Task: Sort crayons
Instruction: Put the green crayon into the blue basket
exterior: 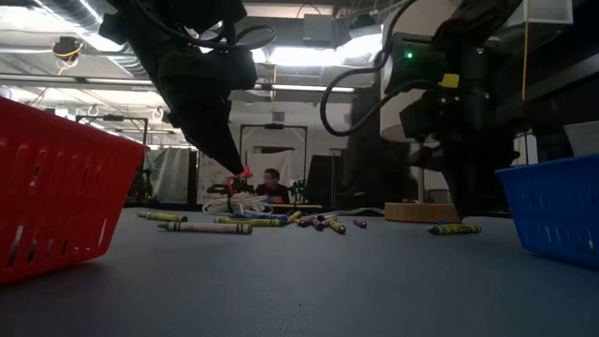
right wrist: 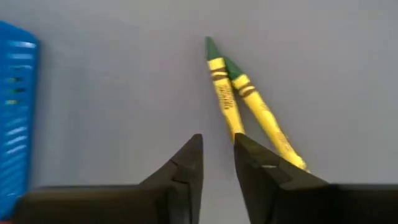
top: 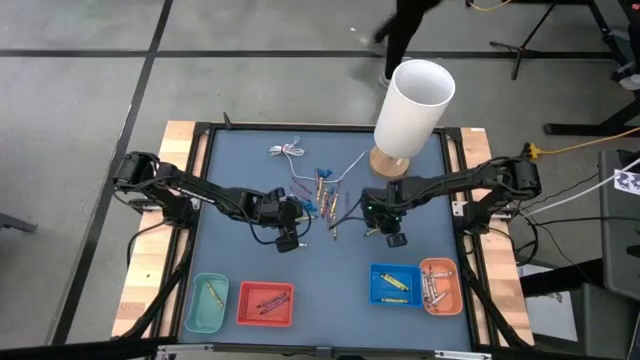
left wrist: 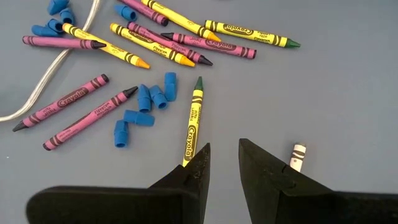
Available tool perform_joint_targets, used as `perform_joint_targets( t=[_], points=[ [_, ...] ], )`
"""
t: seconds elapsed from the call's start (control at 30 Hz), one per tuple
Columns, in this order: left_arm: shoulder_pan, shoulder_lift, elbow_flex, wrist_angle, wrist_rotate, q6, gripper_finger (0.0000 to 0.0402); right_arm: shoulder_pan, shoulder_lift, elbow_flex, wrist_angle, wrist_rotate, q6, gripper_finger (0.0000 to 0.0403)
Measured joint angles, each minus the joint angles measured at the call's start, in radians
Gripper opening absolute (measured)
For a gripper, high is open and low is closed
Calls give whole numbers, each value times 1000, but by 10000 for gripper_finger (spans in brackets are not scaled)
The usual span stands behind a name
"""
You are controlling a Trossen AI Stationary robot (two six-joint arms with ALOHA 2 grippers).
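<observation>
Crayons (top: pixel 325 195) lie loose in a heap at the table's middle, flat on the blue-grey top: purple and yellow-wrapped ones (left wrist: pixel 186 43). My left gripper (left wrist: pixel 222 146) (top: pixel 300 212) hovers open at the heap's left side with nothing between its fingers. A green-tipped yellow crayon (left wrist: pixel 193 118) lies just ahead of it, and a white crayon (left wrist: pixel 298 157) shows beside one finger. My right gripper (right wrist: pixel 217 142) (top: pixel 372 222) stands open, right of the heap, over two green-tipped yellow crayons (right wrist: pixel 239 93) lying on the table; one finger hides their near ends.
Small blue bits (left wrist: pixel 143 109) and a thin white cable (left wrist: pixel 37 93) lie among the crayons. Teal (top: pixel 208 303), red (top: pixel 265 303), blue (top: pixel 396 285) and orange (top: pixel 440 285) trays line the near edge. A white cylinder (top: pixel 412 108) on a wooden base stands far right.
</observation>
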Motion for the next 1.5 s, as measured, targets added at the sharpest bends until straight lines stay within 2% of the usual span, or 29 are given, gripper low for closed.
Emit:
perform_joint_targets(
  t=[0.2,0.73,1.17,1.3,1.5],
  points=[
    [0,0,0,0,0,0,69,19,0,0,8,100,0,119],
    [0,0,0,0,0,1,69,19,3,0,8,98,1,122],
    [0,0,0,0,0,1,69,19,85,4,9,105,1,122],
    [0,0,0,0,0,1,69,18,86,4,9,107,1,104],
    [0,0,0,0,0,2,69,18,87,4,10,107,1,48]
  ],
)
